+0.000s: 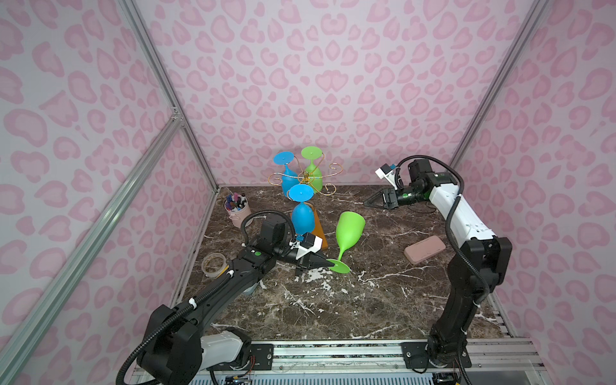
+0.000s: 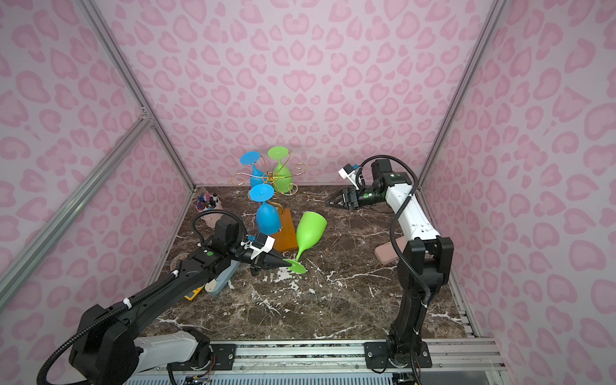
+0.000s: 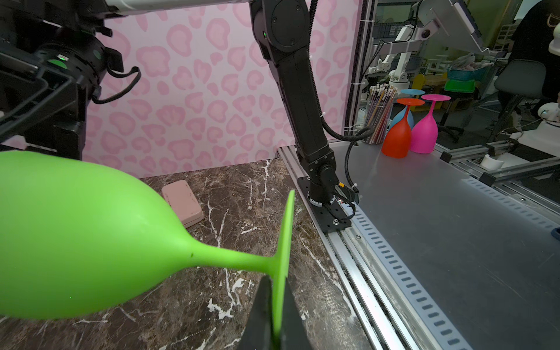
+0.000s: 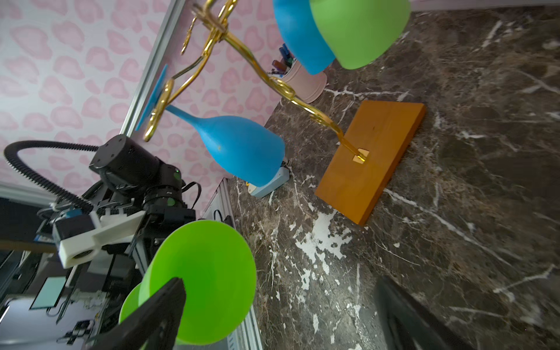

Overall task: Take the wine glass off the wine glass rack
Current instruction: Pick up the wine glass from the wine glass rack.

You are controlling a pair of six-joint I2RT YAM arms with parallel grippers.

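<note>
L gripper (image 1: 328, 263) is clamping shut on the foot of the green wine glass (image 1: 348, 230); in the left wrist view its fingers (image 3: 263, 315) are pinching the foot disc from both sides. Glass is off the wine glass rack (image 1: 319, 230), just beside the rack's orange wood base on the side toward the R arm, not touching it in both top views. It's tilting, stem slanting up and bowl pointing toward the back, mouth facing the R gripper (image 1: 368, 202). Bowl is riding clear of the marble table (image 1: 333, 306); can't tell if the foot edge is touching it.

R gripper is hanging w/ jaws wide apart and nothing between them, near the glass rim but apart from it. In the right wrist view the mouth of the glass (image 4: 206, 272) is showing behind one finger (image 4: 157, 309).

Rack is standing at back centre, gold scroll arms carrying 3 upside-down glasses: front blue glass (image 1: 301, 213), rear blue glass (image 1: 288, 176), rear green glass (image 1: 313, 173).

Pink pen cup (image 1: 237, 210) is sitting by the L wall, tape roll (image 1: 213, 263) beside the L arm, pink case (image 1: 425, 249) lying flat near the R arm
</note>
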